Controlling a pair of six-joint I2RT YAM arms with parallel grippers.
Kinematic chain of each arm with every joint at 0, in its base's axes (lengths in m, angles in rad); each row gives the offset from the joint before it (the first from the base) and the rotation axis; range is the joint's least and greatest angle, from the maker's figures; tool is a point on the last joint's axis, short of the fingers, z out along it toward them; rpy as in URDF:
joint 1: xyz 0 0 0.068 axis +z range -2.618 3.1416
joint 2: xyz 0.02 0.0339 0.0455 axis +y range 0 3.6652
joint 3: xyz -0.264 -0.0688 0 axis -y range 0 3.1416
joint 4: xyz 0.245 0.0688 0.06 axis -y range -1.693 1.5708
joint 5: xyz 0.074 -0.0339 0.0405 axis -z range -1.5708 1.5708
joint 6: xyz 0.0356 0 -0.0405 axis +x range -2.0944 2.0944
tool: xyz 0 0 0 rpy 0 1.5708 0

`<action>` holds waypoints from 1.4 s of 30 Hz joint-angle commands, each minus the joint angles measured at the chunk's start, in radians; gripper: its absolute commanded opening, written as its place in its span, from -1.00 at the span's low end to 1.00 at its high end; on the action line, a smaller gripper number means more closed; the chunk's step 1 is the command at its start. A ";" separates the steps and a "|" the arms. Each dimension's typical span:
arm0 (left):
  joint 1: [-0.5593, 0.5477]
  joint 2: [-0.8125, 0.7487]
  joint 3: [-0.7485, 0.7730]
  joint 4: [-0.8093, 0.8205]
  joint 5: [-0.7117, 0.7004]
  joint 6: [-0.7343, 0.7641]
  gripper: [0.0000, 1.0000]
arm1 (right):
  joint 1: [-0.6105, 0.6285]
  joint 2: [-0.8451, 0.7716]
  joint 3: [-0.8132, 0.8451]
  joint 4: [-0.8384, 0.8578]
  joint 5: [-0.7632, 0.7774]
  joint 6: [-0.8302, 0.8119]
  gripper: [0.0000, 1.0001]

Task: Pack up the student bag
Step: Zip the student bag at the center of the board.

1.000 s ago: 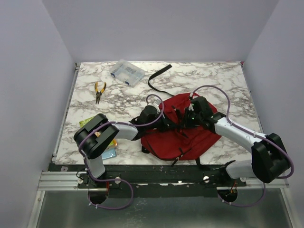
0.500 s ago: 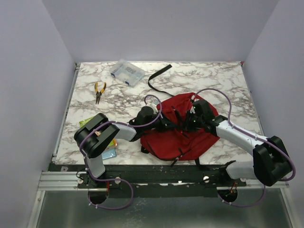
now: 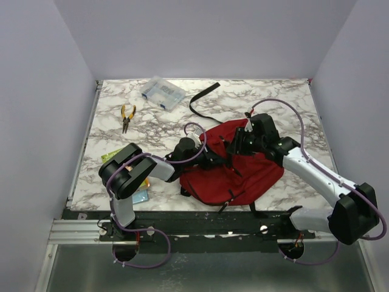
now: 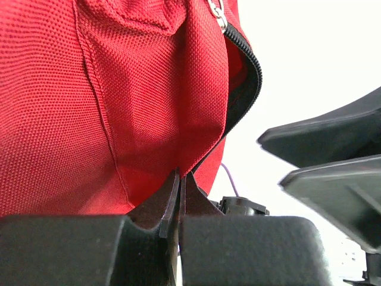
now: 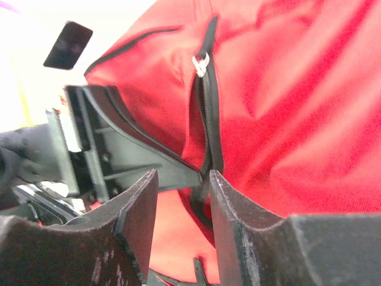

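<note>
The student bag (image 3: 237, 173), dark red with a black zip, lies in the middle of the marble table. My left gripper (image 3: 220, 159) reaches in from the left and is shut on the bag's fabric edge just beside the zip opening (image 4: 244, 89); in the left wrist view the fingertips (image 4: 180, 179) pinch the red cloth (image 4: 89, 107). My right gripper (image 3: 238, 146) hovers over the bag's upper middle. Its jaws (image 5: 183, 176) stand open above the zip. The silver zip pull (image 5: 201, 62) lies a little beyond them on the red fabric (image 5: 297, 107).
Yellow-handled pliers (image 3: 127, 116) lie at the far left. A clear plastic box (image 3: 161, 93) and a loose black strap (image 3: 203, 100) are at the back. Coloured flat packets (image 3: 141, 185) sit under the left arm near the front edge.
The right gripper has opened and drawn up and back from the bag's zip. The left gripper keeps its pinch on the fabric, barely shifted.
</note>
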 commanded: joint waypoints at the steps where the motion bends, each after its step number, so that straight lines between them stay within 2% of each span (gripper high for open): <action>1: 0.006 0.021 -0.014 0.064 0.032 -0.011 -1.00 | -0.031 0.047 0.100 -0.027 -0.029 -0.004 -0.05; 6: 0.006 0.016 -0.020 0.066 0.028 -0.006 -1.00 | -0.114 0.148 0.148 0.076 -0.124 0.063 0.19; 10: 0.006 0.024 -0.016 0.066 0.035 -0.008 -1.00 | -0.137 0.308 0.229 0.089 -0.227 0.070 0.20; 18: 0.000 0.030 0.000 0.065 0.040 -0.005 -1.00 | -0.137 0.491 0.327 0.100 -0.201 0.026 0.18; 27: -0.001 0.030 -0.001 0.066 0.040 -0.004 -1.00 | -0.136 0.577 0.325 0.159 -0.385 0.055 -0.02; 39: -0.001 0.028 -0.012 0.066 0.038 -0.002 -1.00 | -0.197 0.543 0.247 0.251 -0.525 0.119 -0.55; 42: -0.002 0.027 -0.012 0.066 0.040 0.001 -1.00 | -0.207 0.540 0.233 0.263 -0.563 0.113 -0.62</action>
